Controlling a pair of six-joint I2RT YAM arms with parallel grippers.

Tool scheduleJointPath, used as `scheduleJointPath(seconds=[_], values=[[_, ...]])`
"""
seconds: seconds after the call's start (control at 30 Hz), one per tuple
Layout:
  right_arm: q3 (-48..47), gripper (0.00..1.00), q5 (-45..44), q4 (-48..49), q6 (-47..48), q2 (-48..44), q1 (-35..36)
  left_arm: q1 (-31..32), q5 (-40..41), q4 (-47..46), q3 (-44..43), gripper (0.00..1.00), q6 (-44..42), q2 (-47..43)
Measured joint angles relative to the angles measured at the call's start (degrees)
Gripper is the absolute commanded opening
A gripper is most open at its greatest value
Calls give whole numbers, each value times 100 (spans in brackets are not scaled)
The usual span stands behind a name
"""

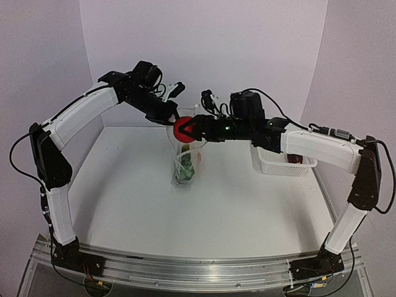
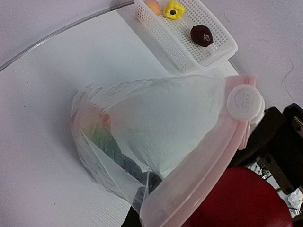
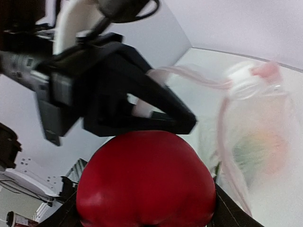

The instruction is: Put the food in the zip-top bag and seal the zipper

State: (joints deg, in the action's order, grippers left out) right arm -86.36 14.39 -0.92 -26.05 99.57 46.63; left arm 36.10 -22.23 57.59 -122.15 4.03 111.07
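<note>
1. Centre of the top view: the right gripper [image 1: 185, 129] is clamped around a glossy red round toy fruit [image 1: 182, 128]. It is poised at the mouth of the clear, flexible plastic zip-top bag [image 1: 185, 164], which hangs upright over the white table [image 1: 124, 198].
2. We judge that the left gripper [image 1: 172, 118] is pinched on the bag's rim and holding it up, though no view shows the contact cleanly.
3. We expect the bag to be light, limp film that sags and folds. The pinkish press-seal zipper strip [image 2: 208, 161], with its round white slider [image 2: 245, 101], looks like the firmest place to hold.
4. The red fruit looks smooth, hard and light. It is probably slippery and best held across its widest part.
5. Green and orange toy pieces [image 1: 184, 174] lie at the bag's bottom. A peach piece [image 2: 152, 5], a yellow piece [image 2: 173, 9] and a dark purple piece [image 2: 202, 35] sit in the white perforated plastic basket [image 2: 163, 40], at the upper right of the left wrist view.
6. The mouth looks narrow and the grippers crowd it. The widest room is toward the lower left of the top view.
</note>
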Motion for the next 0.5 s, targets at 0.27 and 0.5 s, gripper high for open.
scheduleJointPath(seconds=[0.27, 0.5], values=[[-457, 29, -1355, -1176, 429, 105, 66, 54, -121, 0, 0, 0, -2, 0], [-1517, 70, -2062, -2185, 1063, 601, 387, 6, -202, 8, 0, 0, 0, 0]])
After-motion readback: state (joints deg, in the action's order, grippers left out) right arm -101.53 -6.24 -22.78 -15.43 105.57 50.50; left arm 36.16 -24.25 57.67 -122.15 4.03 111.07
